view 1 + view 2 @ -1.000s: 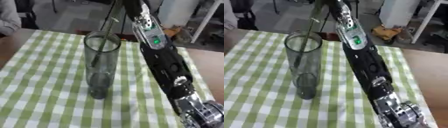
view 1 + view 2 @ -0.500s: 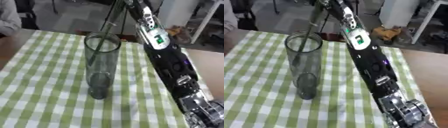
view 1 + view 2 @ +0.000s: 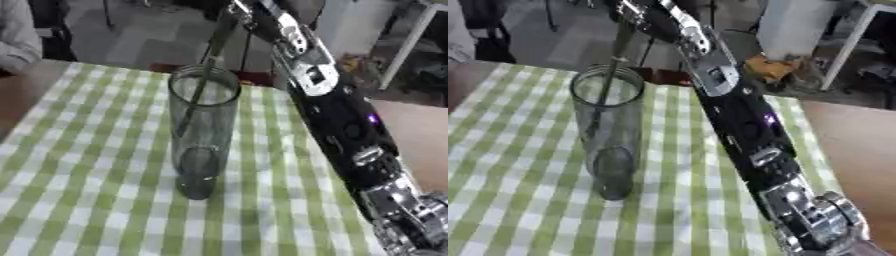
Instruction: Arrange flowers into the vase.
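Observation:
A tall clear glass vase stands upright on the green-and-white checked cloth. A thin green flower stem leans through the vase's mouth, its lower end inside the glass against the left wall. No bloom shows. My right arm runs from the lower right corner up past the vase. Its hand is at the top edge, above and behind the vase, shut on the stem's upper end. The left hand shows in neither view.
The cloth ends at the right, where bare brown table shows. A person's grey sleeve is at the far left edge. Beyond the table are the floor, furniture legs and an orange object.
The right arm has shifted slightly and the stem reaches a little deeper into the vase. The vase has not moved.

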`<act>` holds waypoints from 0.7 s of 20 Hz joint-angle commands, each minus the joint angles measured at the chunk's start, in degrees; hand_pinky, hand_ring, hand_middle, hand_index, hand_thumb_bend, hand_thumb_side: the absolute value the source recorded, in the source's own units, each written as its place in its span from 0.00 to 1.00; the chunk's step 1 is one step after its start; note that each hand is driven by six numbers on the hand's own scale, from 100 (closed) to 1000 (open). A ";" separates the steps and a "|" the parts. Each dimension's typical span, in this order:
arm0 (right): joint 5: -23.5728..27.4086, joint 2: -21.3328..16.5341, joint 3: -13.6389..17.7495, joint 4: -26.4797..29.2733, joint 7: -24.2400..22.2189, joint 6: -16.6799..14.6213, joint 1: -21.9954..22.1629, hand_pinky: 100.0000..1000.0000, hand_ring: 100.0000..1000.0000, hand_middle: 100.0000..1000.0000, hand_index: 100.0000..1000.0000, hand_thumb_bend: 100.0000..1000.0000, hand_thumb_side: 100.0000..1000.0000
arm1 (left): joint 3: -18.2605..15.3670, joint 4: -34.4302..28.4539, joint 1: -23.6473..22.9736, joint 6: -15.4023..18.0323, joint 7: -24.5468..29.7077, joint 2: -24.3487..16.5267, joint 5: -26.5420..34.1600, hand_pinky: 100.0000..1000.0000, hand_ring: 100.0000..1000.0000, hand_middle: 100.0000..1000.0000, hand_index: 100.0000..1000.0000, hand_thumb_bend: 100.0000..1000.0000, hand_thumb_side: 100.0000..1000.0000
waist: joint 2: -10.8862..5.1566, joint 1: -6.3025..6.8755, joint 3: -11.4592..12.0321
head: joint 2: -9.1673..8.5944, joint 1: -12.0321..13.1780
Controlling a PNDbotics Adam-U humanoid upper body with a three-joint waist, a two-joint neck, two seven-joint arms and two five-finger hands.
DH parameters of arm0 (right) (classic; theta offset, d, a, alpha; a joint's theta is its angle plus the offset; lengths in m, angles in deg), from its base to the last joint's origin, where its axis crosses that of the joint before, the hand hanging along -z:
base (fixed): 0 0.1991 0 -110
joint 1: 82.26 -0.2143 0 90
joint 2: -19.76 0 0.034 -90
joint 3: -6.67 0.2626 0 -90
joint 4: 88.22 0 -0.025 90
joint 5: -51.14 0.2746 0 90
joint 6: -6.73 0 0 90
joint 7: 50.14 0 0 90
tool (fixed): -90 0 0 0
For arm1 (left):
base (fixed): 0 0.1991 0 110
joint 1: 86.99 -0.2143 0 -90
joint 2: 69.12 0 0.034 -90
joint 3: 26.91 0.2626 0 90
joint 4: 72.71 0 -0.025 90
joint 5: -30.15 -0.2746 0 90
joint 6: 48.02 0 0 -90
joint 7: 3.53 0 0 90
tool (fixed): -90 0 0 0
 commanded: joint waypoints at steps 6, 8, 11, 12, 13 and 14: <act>-4.39 -2.00 -0.22 -0.16 -5.04 2.77 -2.17 0.32 0.36 0.29 0.27 0.42 0.90 | -0.17 -0.82 0.23 -0.26 0.06 -0.65 -0.22 0.49 0.80 0.93 0.95 0.00 0.85 | -1.51 0.33 -0.05 | -0.07 0.04; -5.17 -2.12 -0.22 -0.03 -6.13 3.00 -2.12 0.33 0.37 0.30 0.28 0.43 0.89 | -0.17 -0.82 0.24 -0.27 0.08 -0.64 -0.22 0.49 0.80 0.93 0.95 0.00 0.85 | -1.48 0.31 -0.06 | -0.11 0.11; -5.92 -2.41 -0.33 0.15 -7.65 2.78 -2.05 0.34 0.38 0.31 0.29 0.44 0.89 | -0.18 -0.82 0.22 -0.29 0.08 -0.64 -0.24 0.49 0.80 0.93 0.95 0.00 0.85 | -1.46 0.31 -0.07 | -0.14 0.18; -6.24 -2.51 -0.40 0.23 -8.17 2.65 -2.04 0.35 0.38 0.31 0.29 0.45 0.89 | -0.18 -0.82 0.20 -0.30 0.07 -0.64 -0.24 0.49 0.80 0.93 0.95 0.00 0.85 | -1.47 0.32 -0.06 | -0.12 0.18; -6.64 -2.58 -0.45 0.30 -8.72 2.57 -2.04 0.36 0.39 0.32 0.31 0.46 0.90 | -0.18 -0.82 0.19 -0.30 0.06 -0.65 -0.25 0.49 0.80 0.93 0.95 0.00 0.85 | -1.48 0.34 -0.06 | -0.10 0.19; -7.09 -2.63 -0.47 0.38 -9.27 2.57 -2.05 0.36 0.40 0.33 0.31 0.46 0.90 | -0.18 -0.82 0.18 -0.31 0.04 -0.65 -0.25 0.49 0.80 0.93 0.95 0.00 0.85 | -1.49 0.36 -0.06 | -0.09 0.17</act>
